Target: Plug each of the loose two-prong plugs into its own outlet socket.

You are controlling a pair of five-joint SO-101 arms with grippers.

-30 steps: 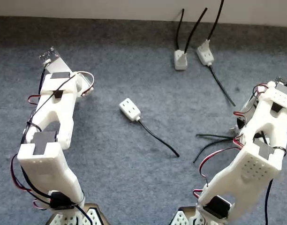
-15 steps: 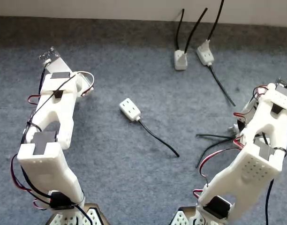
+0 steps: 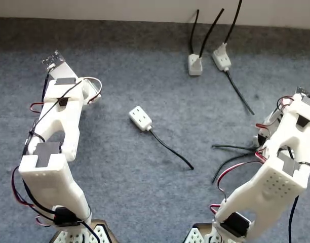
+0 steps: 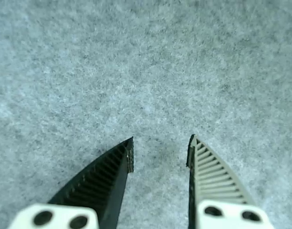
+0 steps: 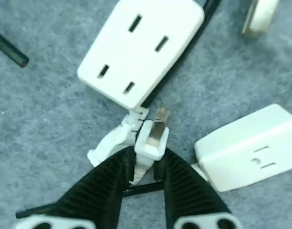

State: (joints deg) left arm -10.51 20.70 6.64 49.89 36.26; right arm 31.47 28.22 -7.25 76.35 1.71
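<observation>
My right gripper (image 5: 147, 155) is shut on a small white two-prong plug (image 5: 152, 135), its metal prongs pointing at a white two-socket outlet block (image 5: 141, 46) just ahead on the carpet. A second white outlet block (image 5: 248, 148) lies beside the plug, and another white plug (image 5: 259, 15) lies farther off. In the high view the right arm (image 3: 281, 157) covers these at the right edge. My left gripper (image 4: 160, 152) is open over bare grey carpet, with the left arm (image 3: 59, 121) at the left.
A white outlet tap (image 3: 140, 117) with a black cord lies mid-carpet. Two white plug blocks (image 3: 195, 64) (image 3: 222, 58) with black cords sit at the back by the wall. Loose black cords (image 3: 228, 148) trail beside the right arm.
The right arm has shifted slightly to the right and toward the front, and the cords beside it have moved a little. The left arm has kept still.
</observation>
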